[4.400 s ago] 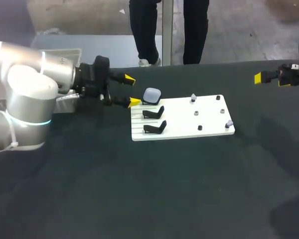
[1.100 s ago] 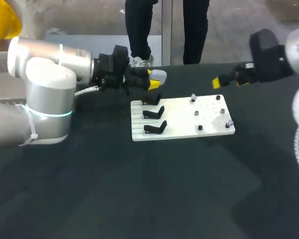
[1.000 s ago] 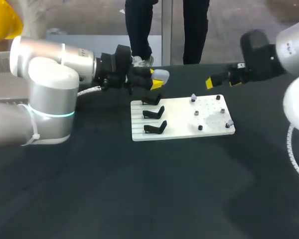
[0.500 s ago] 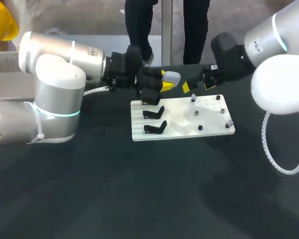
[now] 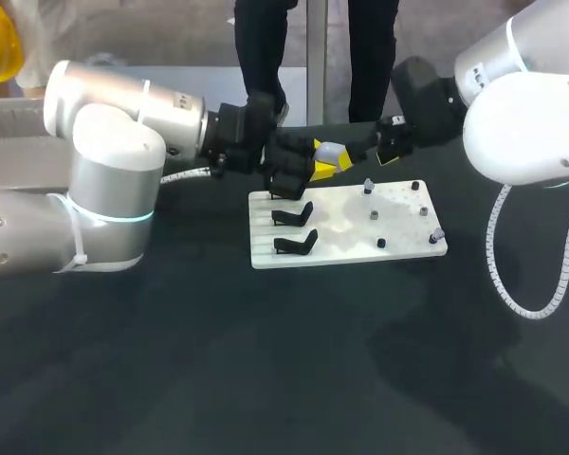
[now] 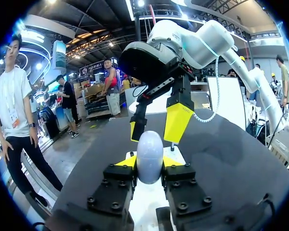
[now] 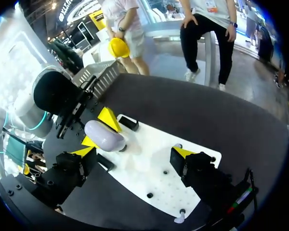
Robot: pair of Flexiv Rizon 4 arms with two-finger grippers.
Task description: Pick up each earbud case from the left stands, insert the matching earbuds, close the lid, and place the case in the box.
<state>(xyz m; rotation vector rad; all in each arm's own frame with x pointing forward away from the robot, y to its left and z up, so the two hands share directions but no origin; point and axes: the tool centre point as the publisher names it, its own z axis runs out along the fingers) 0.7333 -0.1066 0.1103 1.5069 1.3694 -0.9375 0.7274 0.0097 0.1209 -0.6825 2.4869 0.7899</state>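
Between left jaws, glossy (egg-shaped) case [image 6: 150, 156]

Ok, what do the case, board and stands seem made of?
The case looks like smooth pale grey plastic with a soft sheen on its rounded shell. The board seems a flat matte white sheet, probably plastic. The stands look matte black, likely plastic; too small to be sure.

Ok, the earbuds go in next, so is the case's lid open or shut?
Shut: the case, held in the left gripper, is one smooth rounded shell, no lid raised.
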